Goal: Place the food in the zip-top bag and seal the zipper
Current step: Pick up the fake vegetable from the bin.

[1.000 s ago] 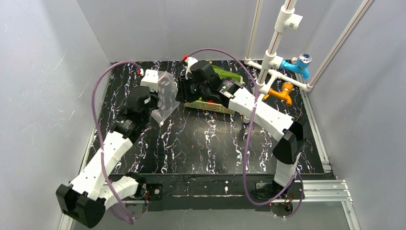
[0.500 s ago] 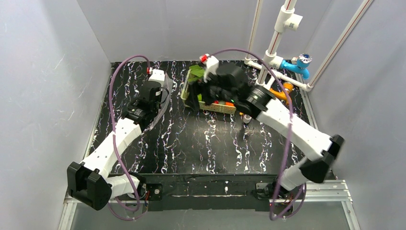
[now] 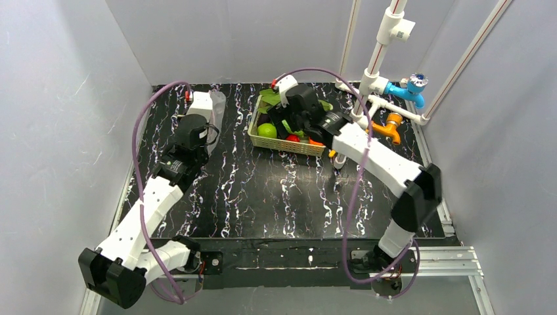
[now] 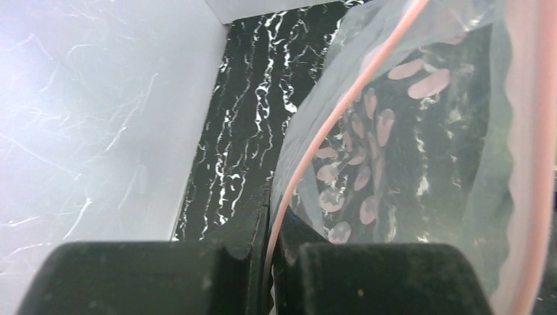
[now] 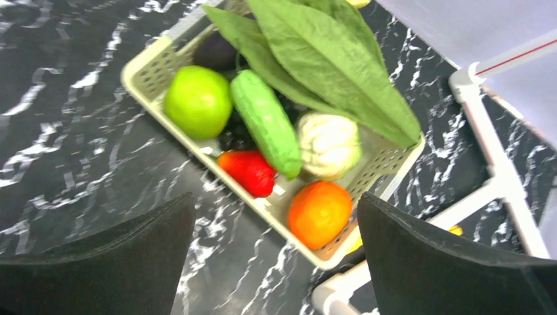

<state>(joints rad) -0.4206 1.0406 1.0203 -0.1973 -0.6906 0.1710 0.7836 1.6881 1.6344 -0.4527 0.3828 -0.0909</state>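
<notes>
In the left wrist view the zip-top bag (image 4: 401, 157) is clear with pink ovals, and its mouth hangs open. My left gripper (image 4: 270, 220) is shut on the pink zipper (image 4: 341, 105). From above, the bag (image 3: 215, 108) hangs at the back left beside that gripper (image 3: 205, 125). The food lies in a cream basket (image 5: 148, 65): big leaves (image 5: 328, 59), green apple (image 5: 198, 102), cucumber (image 5: 266, 121), cabbage (image 5: 328, 144), orange (image 5: 320, 213), red piece (image 5: 249, 172), dark purple piece (image 5: 213, 52). My right gripper (image 5: 276, 197) hovers open over the basket's near edge, holding nothing.
The basket (image 3: 289, 146) stands at the back centre on the black marbled table. A white pipe frame (image 3: 381, 59) with a blue valve (image 3: 410, 88) and an orange valve (image 3: 392, 125) rises just right of it. Grey walls close in the left and back.
My right gripper has left the bag's mouth, opened wide and swung right over the basket. My left arm has carried the bag slightly left.
</notes>
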